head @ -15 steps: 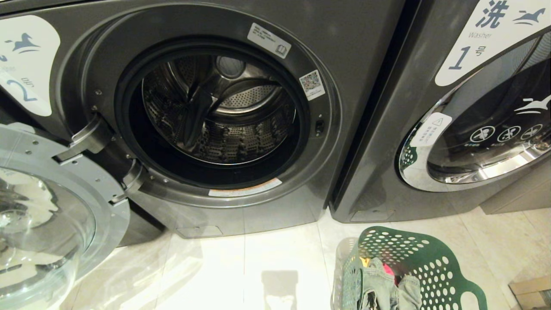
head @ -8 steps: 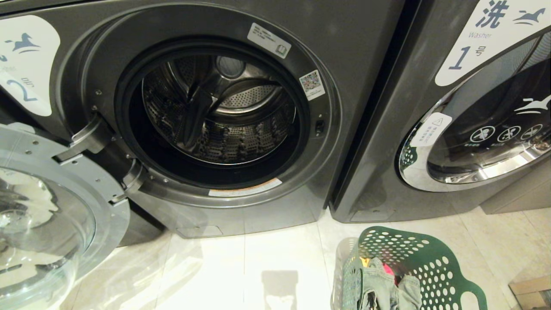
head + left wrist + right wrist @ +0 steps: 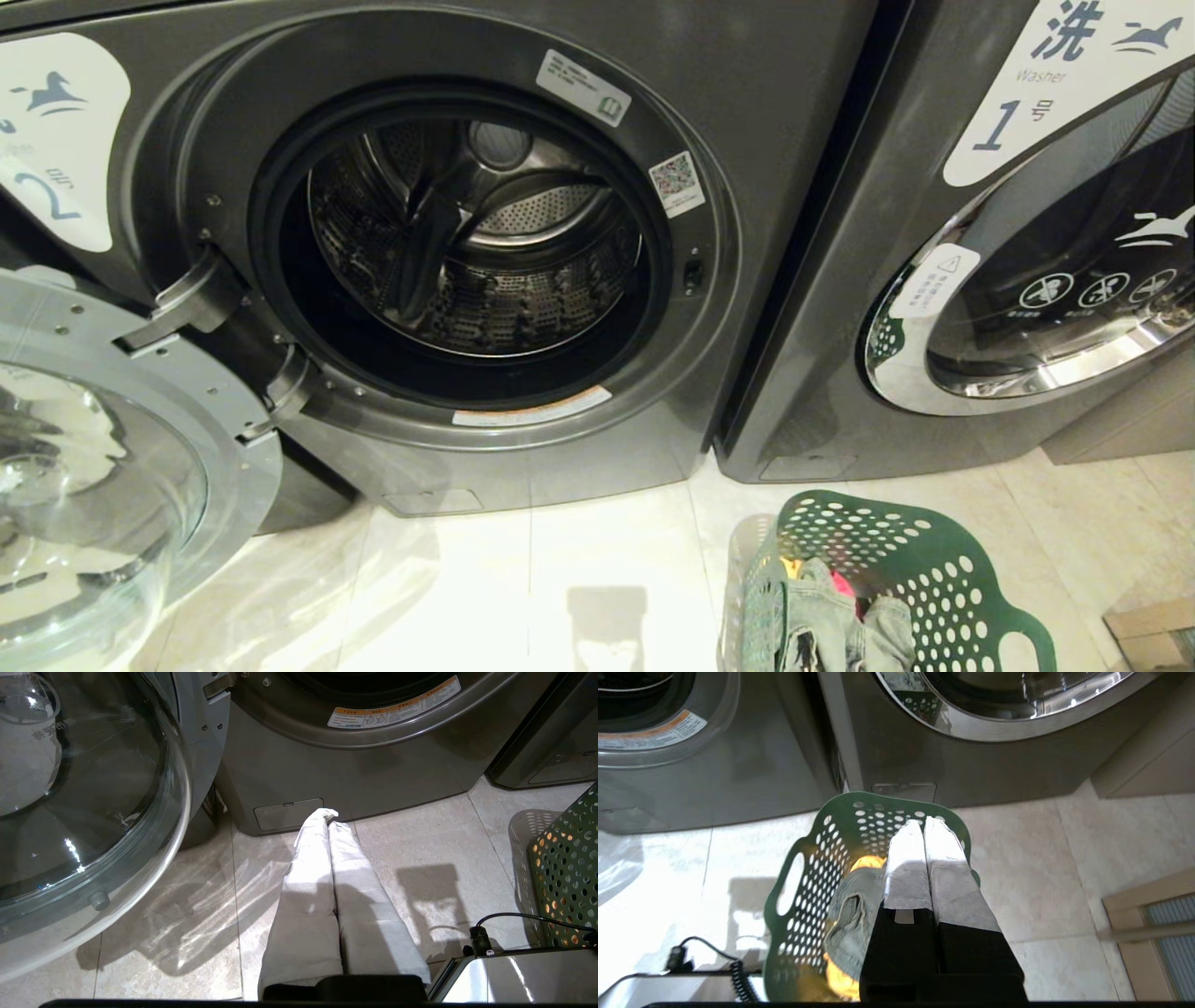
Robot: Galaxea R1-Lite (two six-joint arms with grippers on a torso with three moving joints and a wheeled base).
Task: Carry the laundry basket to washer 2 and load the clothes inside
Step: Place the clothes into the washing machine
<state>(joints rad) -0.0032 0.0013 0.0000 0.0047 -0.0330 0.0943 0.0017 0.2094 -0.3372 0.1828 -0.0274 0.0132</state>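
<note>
Our right gripper [image 3: 924, 823] is clamped shut on nothing, hanging short of the basket [image 3: 808, 868]. The clothes [image 3: 852, 914] sit ahead of it and lower, soft, light and floppy, so we'd pinch a top denim fold. Washer 2 [image 3: 747, 140] gapes open beside.

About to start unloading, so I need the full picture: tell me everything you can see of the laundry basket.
The laundry basket is dark green plastic, pierced all over with round holes, with a flared rim and cut-out side handles. It stands upright on the pale tiled floor in front of the washer labelled 1, apart from it. Inside lie the clothes: grey denim on top, yellow-orange and red-pink cloth beneath. The right gripper hangs short of it, shut, touching nothing.
</note>
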